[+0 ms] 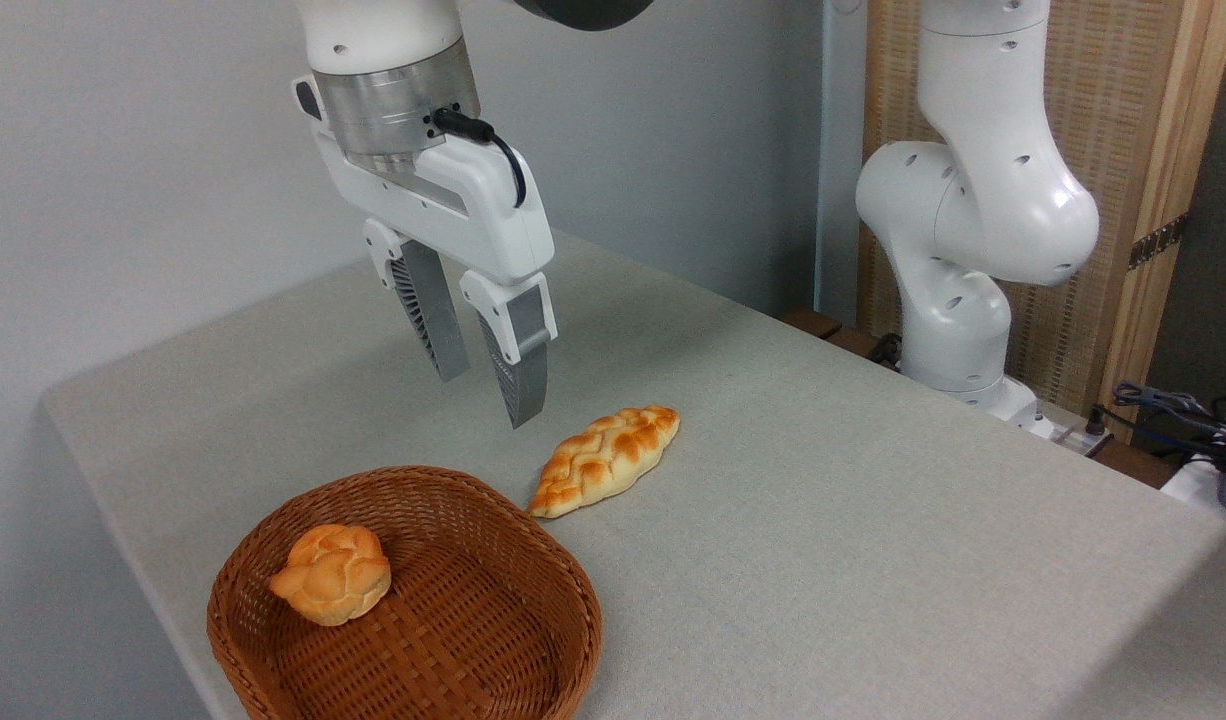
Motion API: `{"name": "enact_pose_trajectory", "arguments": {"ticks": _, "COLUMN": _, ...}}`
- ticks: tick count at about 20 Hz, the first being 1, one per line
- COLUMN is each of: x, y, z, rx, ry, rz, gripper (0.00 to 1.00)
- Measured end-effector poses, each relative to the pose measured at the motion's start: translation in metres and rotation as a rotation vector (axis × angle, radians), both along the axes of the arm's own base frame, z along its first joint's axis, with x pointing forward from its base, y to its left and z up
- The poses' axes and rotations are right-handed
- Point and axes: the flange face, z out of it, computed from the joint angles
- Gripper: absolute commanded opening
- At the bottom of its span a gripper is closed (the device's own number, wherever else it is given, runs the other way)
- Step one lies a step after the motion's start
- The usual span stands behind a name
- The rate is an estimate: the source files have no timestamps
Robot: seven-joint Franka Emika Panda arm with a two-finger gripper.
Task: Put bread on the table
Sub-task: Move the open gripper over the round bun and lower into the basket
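Fixed camera, single view.

Item 1, gripper (485,388): fingers fully open, holding nothing, hanging in the air above the table behind the basket. You have it well clear of every object.

Item 2, bread (331,574): small knotted bun, glazed golden top, lying inside the basket toward its left side, close to the wall there. It has not been lifted; the task looks to be at its start.

Item 3, wicker basket (533,540): brown, shallow, at the near left part of the table. Its wall rises beside the bun, so you will likely want to descend from straight above, not at a slant.

Item 4, braided loaf (606,459): longer, leaf-shaped, lying on the cloth just right of the basket, its tip almost at the rim. Not your target; leave it.

Item 5, table (873,520): grey-beige cloth, much bare surface to the right.

Handling note: open your fingers wider than the bun, centre over it, close across its narrower width, lift above the rim before travelling sideways, and set down apart from the loaf.
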Motion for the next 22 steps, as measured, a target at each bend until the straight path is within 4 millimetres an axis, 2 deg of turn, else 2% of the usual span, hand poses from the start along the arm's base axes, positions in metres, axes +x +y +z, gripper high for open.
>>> {"name": "enact_pose_trajectory", "arguments": {"ticks": 7, "x": 0.002, "y": -0.002, "z": 0.001, "rx": -0.001, "ry": -0.02, "rz": -0.003, "gripper": 1.0}}
{"name": "enact_pose_trajectory", "arguments": {"ticks": 13, "x": 0.023, "y": -0.003, "z": 0.009, "rx": -0.008, "ry": -0.215, "rz": 0.006, "gripper": 1.0}}
{"name": "enact_pose_trajectory", "arguments": {"ticks": 16, "x": 0.034, "y": -0.006, "z": -0.001, "rx": -0.012, "ry": -0.307, "rz": 0.007, "gripper": 1.0}}
{"name": "enact_pose_trajectory", "arguments": {"ticks": 19, "x": 0.043, "y": -0.01, "z": -0.02, "rx": -0.015, "ry": -0.365, "rz": 0.004, "gripper": 1.0}}
{"name": "enact_pose_trajectory", "arguments": {"ticks": 22, "x": 0.05, "y": -0.038, "z": -0.052, "rx": -0.029, "ry": -0.382, "rz": -0.038, "gripper": 1.0}}
